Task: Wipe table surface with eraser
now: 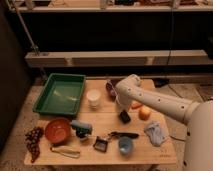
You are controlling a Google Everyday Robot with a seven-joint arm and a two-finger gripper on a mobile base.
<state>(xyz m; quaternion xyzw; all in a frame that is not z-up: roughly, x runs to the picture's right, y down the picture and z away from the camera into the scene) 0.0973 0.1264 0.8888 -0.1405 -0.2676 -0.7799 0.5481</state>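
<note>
The table surface (105, 120) is a light tan wooden top crowded with objects. The eraser (126, 135), a small black oblong block, lies flat on it near the front, right of centre. My white arm reaches in from the right and bends down at its elbow. My gripper (124, 116) is the white tip just above the tabletop, a short way behind the eraser and left of the orange fruit (144, 113). It is apart from the eraser.
A green tray (60, 95) stands at the back left and a white cup (93, 98) beside it. A red bowl (57, 130), grapes (33, 142), a grey-blue block (80, 128), a black clip-like thing (101, 144), a blue cup (125, 145) and a cloth (156, 132) line the front.
</note>
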